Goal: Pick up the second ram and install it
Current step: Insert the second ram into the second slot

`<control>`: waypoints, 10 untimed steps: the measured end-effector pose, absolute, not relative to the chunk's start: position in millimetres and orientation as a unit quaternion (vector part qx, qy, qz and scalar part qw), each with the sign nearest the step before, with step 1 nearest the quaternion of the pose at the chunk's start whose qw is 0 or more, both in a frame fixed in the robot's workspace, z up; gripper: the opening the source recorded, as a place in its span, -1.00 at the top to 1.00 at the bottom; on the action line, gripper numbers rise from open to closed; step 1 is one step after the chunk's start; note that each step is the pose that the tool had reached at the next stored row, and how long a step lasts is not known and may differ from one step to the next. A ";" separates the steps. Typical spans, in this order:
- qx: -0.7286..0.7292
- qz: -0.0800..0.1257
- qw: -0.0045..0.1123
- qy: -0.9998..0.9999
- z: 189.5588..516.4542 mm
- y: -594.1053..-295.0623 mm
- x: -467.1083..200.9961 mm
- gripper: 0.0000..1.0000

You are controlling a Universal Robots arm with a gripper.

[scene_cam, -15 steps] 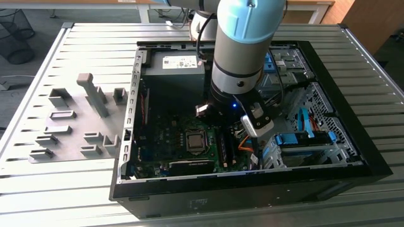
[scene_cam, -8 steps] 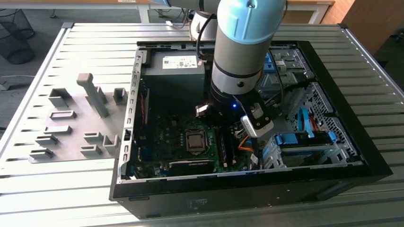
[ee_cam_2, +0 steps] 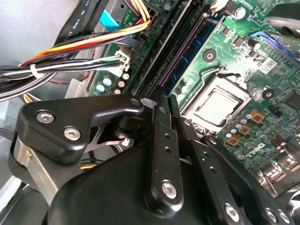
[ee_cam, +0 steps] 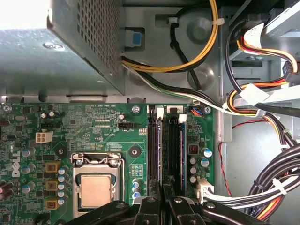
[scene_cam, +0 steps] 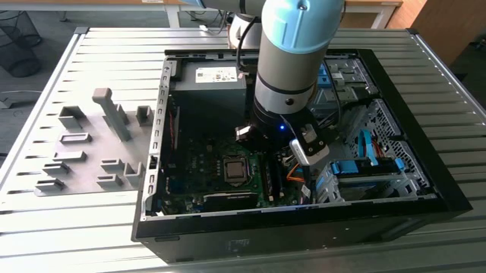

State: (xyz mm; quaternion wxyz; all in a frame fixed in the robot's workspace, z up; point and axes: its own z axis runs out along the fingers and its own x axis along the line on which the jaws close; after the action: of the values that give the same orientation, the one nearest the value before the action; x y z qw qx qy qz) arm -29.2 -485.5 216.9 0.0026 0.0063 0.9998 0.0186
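The second ram [ee_cam: 160, 150] [ee_cam_2: 185, 56] is a thin bluish stick standing on edge in a long black motherboard slot [ee_cam: 152, 150]. Its near end runs in between the black fingertips [ee_cam: 154, 204] of my gripper [ee_cam: 164, 190] [ee_cam_2: 171, 101]. The two fingers stand almost together, closed on that thin edge. In the exterior view the gripper [scene_cam: 262, 151] is low inside the open computer case, over the slots to the exterior view's right of the processor socket [scene_cam: 235, 169]. Another blue-edged stick [ee_cam: 183, 150] sits in a parallel slot beside it.
The processor socket [ee_cam: 96, 190] [ee_cam_2: 218, 105] lies close beside the slots. The power supply box [ee_cam: 56, 47] and bundles of coloured cables [ee_cam: 262, 108] crowd the case. Grey holder blocks [scene_cam: 114, 114] stand on the table outside the case wall [scene_cam: 156, 136].
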 end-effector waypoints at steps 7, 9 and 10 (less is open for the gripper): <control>0.008 0.019 0.003 1.000 216.9 -486.1 -29.1 0.73; 0.009 0.019 0.003 1.000 216.9 -486.1 -28.8 0.73; 0.010 0.019 0.003 1.000 216.9 -486.1 -28.7 0.73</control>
State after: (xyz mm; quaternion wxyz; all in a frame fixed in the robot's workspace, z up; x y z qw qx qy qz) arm -28.7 -486.1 216.9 0.0027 0.0099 0.9998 0.0186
